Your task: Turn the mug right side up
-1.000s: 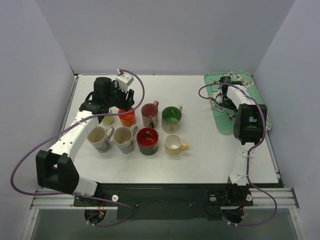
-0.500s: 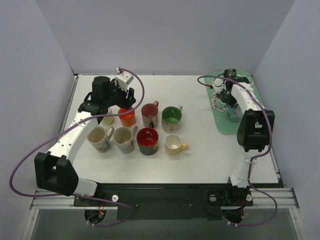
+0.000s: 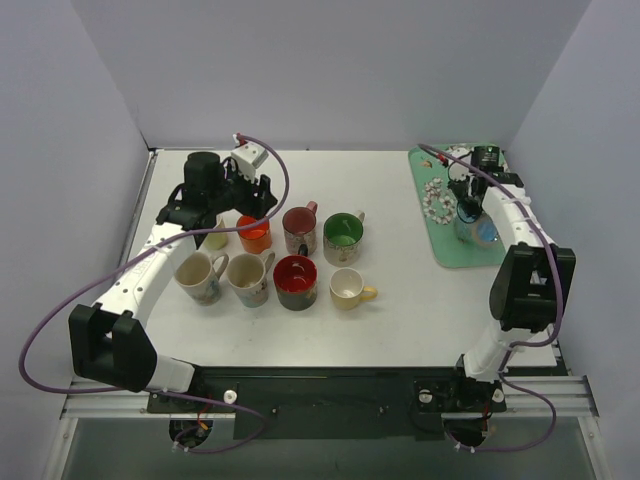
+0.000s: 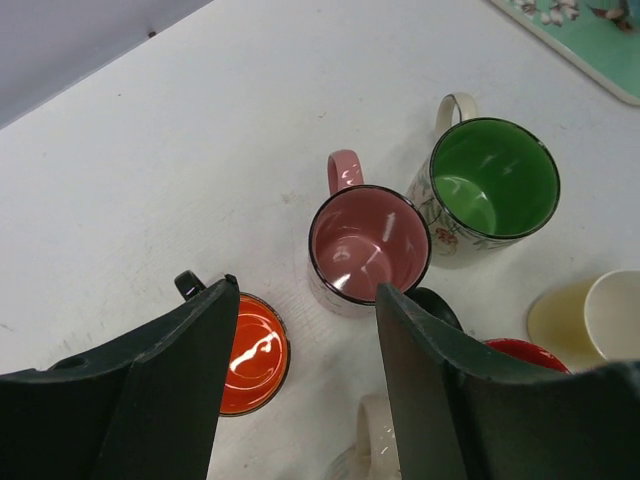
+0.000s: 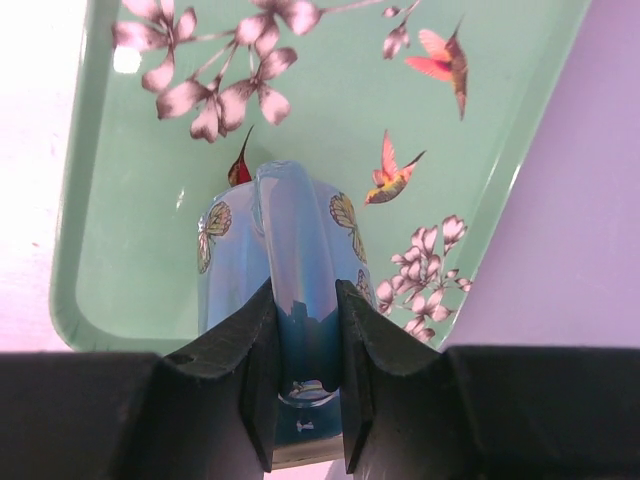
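From above, the left pincer (image 3: 250, 207) hangs over the back-left part of the white surface (image 3: 410, 300), just above an orange mug (image 3: 254, 235). Its jaws stand apart with nothing between them. Around it stand a pink-lined mug (image 3: 299, 228), a green-lined mug (image 3: 342, 237), a red mug (image 3: 296, 281), a cream mug (image 3: 346, 287) and two white mugs (image 3: 200, 277). At the far right the right pincer (image 3: 470, 208) reaches out over a green tray (image 3: 450, 250), where it holds the blue mug (image 3: 479, 231) above the tray. From here it cannot be told which end of that mug is up.

In the left wrist view, the left pincer (image 4: 305, 300) is spread wide and holds nothing. Its left finger overlaps the orange mug (image 4: 258, 352) and its right finger covers part of the red mug (image 4: 520, 350). The pink-lined mug (image 4: 368, 245) and green-lined mug (image 4: 495, 190) stand upright beyond the fingers, touching or nearly so. A corner of the tray (image 4: 590, 45) shows at top right.

In the right wrist view, the right pincer (image 5: 303, 300) is drawn narrow, its fingers (image 5: 255, 350) pressing on either side of the handle of the blue mug (image 5: 222, 270). Butterflies are painted on the mug. The tray (image 5: 150, 250) beneath it shows pink blossoms and hummingbirds.
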`<state>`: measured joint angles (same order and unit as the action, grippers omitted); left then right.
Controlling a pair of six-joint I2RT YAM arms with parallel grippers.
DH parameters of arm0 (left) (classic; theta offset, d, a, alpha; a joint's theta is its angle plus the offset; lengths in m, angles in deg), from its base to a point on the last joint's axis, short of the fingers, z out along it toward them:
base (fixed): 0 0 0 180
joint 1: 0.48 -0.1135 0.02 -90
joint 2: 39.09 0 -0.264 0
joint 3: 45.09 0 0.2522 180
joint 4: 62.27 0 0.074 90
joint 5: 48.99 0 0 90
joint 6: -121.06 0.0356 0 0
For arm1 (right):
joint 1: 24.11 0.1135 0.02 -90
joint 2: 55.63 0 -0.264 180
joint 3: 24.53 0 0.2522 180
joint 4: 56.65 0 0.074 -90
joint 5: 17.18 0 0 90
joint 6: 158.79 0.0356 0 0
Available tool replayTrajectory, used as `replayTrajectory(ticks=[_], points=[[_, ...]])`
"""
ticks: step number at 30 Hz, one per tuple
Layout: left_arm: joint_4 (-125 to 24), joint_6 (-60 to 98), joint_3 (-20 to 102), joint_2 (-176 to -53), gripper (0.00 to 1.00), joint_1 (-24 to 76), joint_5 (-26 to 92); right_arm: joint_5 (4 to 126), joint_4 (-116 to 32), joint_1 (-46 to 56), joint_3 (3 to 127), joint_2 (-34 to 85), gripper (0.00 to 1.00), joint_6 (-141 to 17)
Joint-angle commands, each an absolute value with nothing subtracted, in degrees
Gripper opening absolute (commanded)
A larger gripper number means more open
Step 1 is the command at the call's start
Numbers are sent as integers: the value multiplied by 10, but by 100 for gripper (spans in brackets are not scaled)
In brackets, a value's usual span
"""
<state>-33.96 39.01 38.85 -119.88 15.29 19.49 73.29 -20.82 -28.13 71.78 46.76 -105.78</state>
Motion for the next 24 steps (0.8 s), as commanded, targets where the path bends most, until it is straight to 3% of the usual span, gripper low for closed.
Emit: replayTrajectory(ticks=[1,11,13,15,18,24], points=[[-380,346,428,-1205,68,156,139,744,-304,-269,710,375,0,-1009],[-408,241,465,-1244,76,159,3,700,-353,-245,698,294,0,-987],[-509,171,461,-1248,78,154,-110,712,-331,-196,724,267,0,-1006],[-600,80,451,-1257,80,153,-148,723,-322,-153,745,248,0,-1023],[-678,-28,449,-1276,83,160,-173,698,-335,-112,768,227,0,-996],[-797,-100,427,-1282,90,185,-171,624,-394,-24,777,202,0,-944]])
